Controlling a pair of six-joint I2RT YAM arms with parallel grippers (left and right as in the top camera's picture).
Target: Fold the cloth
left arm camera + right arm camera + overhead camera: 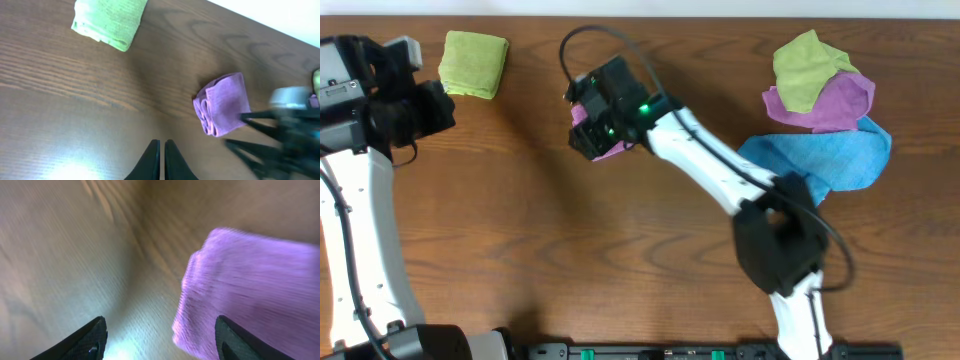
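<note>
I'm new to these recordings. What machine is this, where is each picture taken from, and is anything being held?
Two robot arms work at a wooden table. One picture looks down from above; the other two come from cameras on each wrist. A folded purple cloth lies under the right gripper, which is open and holds nothing. The left gripper is shut and empty. A folded green cloth lies at the far left, and a pile of green, purple and blue cloths waits at the far right.

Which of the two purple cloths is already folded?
The small purple cloth under the right gripper at mid-table is folded into a compact square. The other purple cloth lies spread and crumpled in the pile on the right, between a green and a blue cloth.
</note>
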